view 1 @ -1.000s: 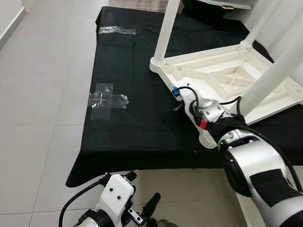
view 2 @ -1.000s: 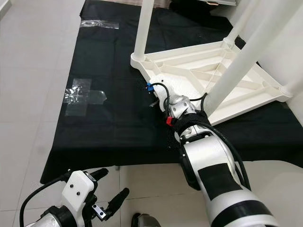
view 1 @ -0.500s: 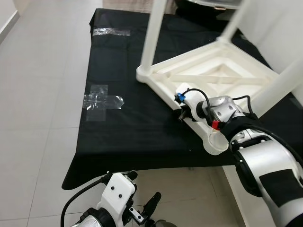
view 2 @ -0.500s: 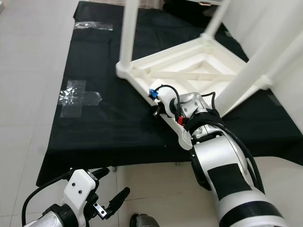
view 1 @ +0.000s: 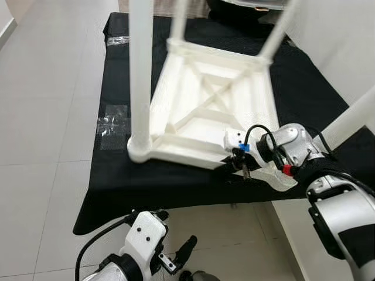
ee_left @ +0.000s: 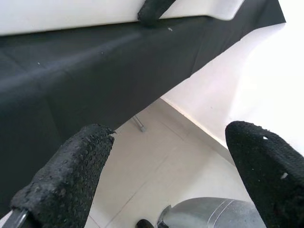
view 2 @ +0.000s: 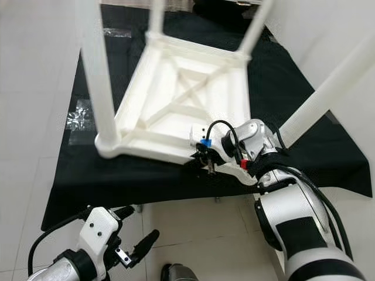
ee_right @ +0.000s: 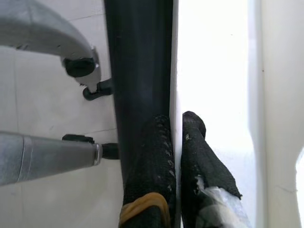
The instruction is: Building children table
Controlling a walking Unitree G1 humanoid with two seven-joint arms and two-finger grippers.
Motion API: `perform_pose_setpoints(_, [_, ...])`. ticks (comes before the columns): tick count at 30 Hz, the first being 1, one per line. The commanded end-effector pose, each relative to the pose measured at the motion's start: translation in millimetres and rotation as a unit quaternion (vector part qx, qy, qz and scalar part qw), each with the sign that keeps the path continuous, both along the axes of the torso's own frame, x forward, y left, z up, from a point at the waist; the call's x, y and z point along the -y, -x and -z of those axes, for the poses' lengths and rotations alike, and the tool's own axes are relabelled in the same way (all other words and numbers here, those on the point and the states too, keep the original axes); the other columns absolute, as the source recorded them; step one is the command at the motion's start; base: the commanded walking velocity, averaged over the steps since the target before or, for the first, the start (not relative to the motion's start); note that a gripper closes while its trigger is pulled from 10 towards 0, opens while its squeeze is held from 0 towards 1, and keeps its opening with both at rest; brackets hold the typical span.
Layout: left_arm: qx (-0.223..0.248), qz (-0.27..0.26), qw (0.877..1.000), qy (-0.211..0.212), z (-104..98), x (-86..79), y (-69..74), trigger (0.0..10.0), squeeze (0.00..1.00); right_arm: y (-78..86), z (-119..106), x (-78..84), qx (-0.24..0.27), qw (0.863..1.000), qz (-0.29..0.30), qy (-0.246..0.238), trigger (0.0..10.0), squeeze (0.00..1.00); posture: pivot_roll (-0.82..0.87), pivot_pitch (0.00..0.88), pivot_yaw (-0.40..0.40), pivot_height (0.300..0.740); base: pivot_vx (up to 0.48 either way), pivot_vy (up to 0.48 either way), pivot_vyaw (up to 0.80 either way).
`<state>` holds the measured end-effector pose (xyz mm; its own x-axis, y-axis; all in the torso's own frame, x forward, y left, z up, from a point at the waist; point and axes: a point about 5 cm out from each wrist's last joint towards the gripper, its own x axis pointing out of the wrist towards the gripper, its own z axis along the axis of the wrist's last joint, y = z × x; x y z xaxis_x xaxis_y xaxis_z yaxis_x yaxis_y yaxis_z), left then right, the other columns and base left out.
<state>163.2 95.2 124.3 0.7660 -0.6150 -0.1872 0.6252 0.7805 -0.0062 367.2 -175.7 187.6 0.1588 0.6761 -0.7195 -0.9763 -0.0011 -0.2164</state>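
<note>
Legs up, the white children's table [view 1: 211, 105] lies upside down on a black cloth [view 1: 111, 170] that covers a low platform in the middle of the head views. One leg [view 1: 140, 76] rises from the near left corner of the table, at left of centre in the frame; two more stand at the far corners near the top edge, and a fourth [view 1: 351, 117] slants up toward the right edge. Ribs cross the underside in an X.

At lower right of centre, the right gripper [view 2: 206, 163] meets the near rim of the table. In its wrist view the two black fingers [ee_right: 202, 161] are pressed nearly together with the thin white rim pinched between them, the black cloth just beside.

At the bottom left of the frame the left gripper [view 1: 176, 257] hangs below the cloth edge over the pale tiled floor [view 1: 41, 134]. Its fingers [ee_left: 71, 175] are spread wide and hold nothing.

Clear tape [view 1: 111, 126] sits on the cloth at left of the table, and another strip [view 1: 117, 41] lies near the upper left corner of the cloth.
</note>
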Motion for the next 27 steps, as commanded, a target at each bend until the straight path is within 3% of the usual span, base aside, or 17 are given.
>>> perform_pose_setpoints(1, [-0.012, 0.006, 1.000, 0.002, 4.9, 0.1, 2.3, 10.0, 0.00, 3.9, -3.2, -9.3, 0.009, 0.998, -0.059, 0.001, 0.0, 0.00, 0.07, 0.166, -0.158, 0.740, 0.000, 0.000, 0.00])
perform_pose_setpoints(10, [-0.011, 0.005, 1.000, 0.001, 5.4, -0.6, 0.0, 10.0, 0.00, 12.2, -4.2, -22.2, 0.039, 0.987, -0.154, 0.004, 0.0, 0.00, 0.07, 0.161, -0.159, 0.740, 0.000, 0.000, 0.00])
perform_pose_setpoints(16, [-0.010, 0.005, 1.000, 0.002, 5.5, -0.6, -0.3, 10.0, 0.00, 13.0, -15.5, -48.4, 0.068, 0.978, -0.193, -0.030, 0.0, 0.00, 0.07, 0.159, -0.155, 0.740, 0.000, 0.000, 0.00])
perform_pose_setpoints(19, [-0.009, 0.006, 1.000, 0.003, 5.6, 0.1, -0.8, 10.0, 0.00, 9.2, -19.6, -64.0, 0.082, 0.979, -0.179, -0.045, 0.0, 0.00, 0.07, 0.158, -0.160, 0.740, 0.000, 0.000, 0.00])
perform_pose_setpoints(27, [-0.008, 0.005, 1.000, 0.004, 5.7, 1.3, -0.5, 10.0, 0.00, 4.1, -17.6, -73.2, 0.095, 0.983, -0.156, -0.034, 0.0, 0.00, 0.07, 0.157, -0.164, 0.740, 0.000, 0.000, 0.00])
